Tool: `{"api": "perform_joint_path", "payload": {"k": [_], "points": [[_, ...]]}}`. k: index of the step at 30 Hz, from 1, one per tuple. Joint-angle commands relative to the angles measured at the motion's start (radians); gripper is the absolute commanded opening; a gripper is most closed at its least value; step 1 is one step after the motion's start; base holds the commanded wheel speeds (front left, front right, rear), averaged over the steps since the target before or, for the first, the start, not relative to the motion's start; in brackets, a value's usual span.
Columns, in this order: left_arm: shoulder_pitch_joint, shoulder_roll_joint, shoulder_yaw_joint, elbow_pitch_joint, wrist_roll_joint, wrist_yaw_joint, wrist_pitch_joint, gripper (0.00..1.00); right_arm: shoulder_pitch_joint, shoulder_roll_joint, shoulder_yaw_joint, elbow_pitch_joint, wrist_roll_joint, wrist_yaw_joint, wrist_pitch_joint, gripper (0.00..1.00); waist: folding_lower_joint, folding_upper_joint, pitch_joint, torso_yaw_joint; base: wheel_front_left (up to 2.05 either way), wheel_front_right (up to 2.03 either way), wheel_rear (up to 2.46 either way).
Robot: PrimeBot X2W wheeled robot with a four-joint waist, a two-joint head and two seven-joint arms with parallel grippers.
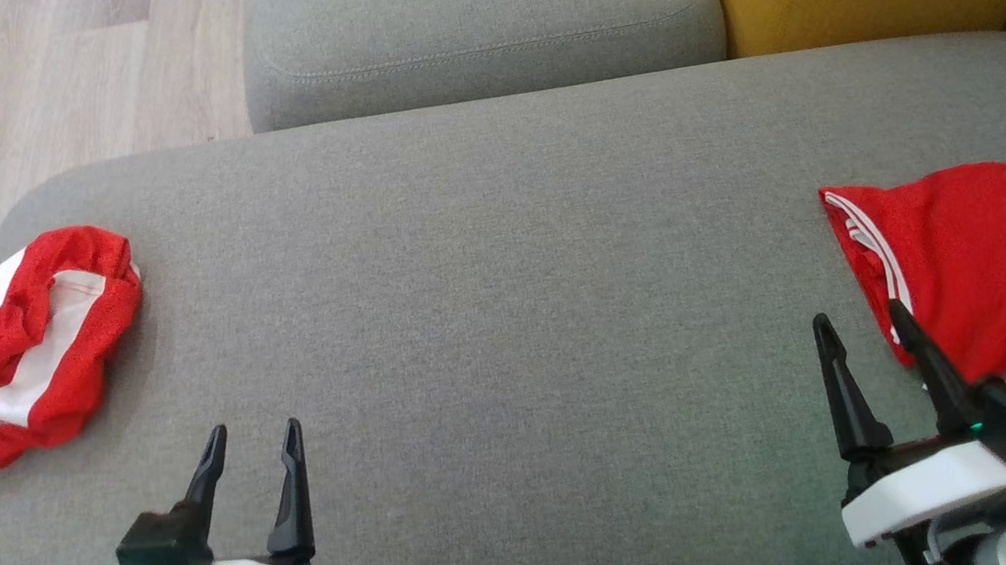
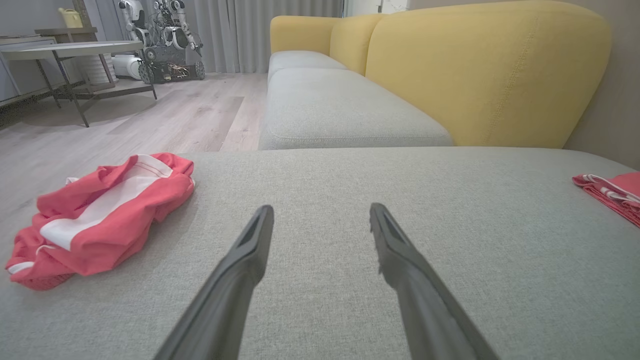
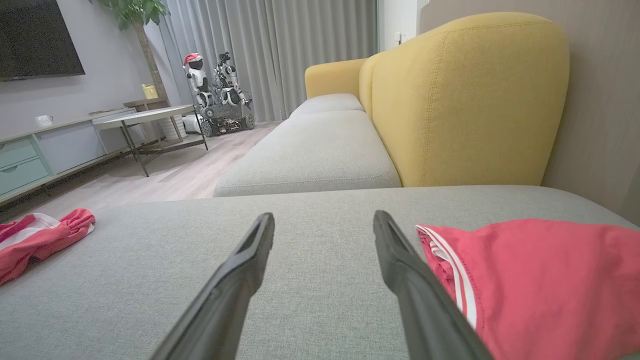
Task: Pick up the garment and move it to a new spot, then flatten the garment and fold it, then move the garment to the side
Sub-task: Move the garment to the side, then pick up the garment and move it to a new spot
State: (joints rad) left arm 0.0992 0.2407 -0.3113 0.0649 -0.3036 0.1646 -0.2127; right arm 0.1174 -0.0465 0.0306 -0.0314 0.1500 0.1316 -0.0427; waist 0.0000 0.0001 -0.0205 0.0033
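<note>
**Head view:** crumpled garment [image 1: 30, 351], red w/ white bands, lies at far-left edge of grey seat cushion [image 1: 502, 273]. Flat garment [image 1: 980, 255], also red, sits far right. L gripper [image 1: 257, 428] and R gripper [image 1: 859, 313] are low over the cushion, fingers apart, holding nothing.

**Left wrist view:** crumpled garment is ahead-left, well apart from L gripper.

**Right wrist view:** flat garment is just beside R gripper; contact unclear.

**Handling (est.):** thin fabric, prob. light, limp, not fragile. Pinch a raised fold or a white-banded edge.
</note>
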Motion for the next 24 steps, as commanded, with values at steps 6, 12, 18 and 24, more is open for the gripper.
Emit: {"api": "perform_joint_path", "payload": {"k": [6, 12, 18, 24], "points": [[-0.036, 0.022, 0.030, -0.045, -0.011, 0.011, 0.002, 1.00, -0.014, -0.004, 0.022, -0.045, 0.018, -0.001, 0.004, 1.00, 0.0000, -0.0001, -0.010, -0.003, 0.00, 0.00, 0.00], [-0.036, 0.022, 0.025, -0.053, -0.011, 0.018, 0.007, 1.00, -0.014, -0.004, 0.023, -0.042, 0.023, -0.001, 0.002, 1.00, 0.0000, -0.0001, -0.014, -0.006, 0.00, 0.00, 0.00], [-0.039, 0.026, 0.022, -0.052, -0.014, 0.018, 0.007, 1.00, -0.015, -0.004, 0.021, -0.040, 0.023, -0.001, 0.002, 1.00, 0.0000, -0.0001, -0.013, -0.004, 0.00, 0.00, 0.00], [-0.045, 0.026, 0.021, -0.052, -0.015, 0.025, 0.007, 1.00, -0.014, -0.004, 0.015, -0.043, 0.024, -0.001, 0.004, 1.00, 0.0000, -0.0001, -0.013, 0.004, 0.00, 0.00, 0.00]]}}
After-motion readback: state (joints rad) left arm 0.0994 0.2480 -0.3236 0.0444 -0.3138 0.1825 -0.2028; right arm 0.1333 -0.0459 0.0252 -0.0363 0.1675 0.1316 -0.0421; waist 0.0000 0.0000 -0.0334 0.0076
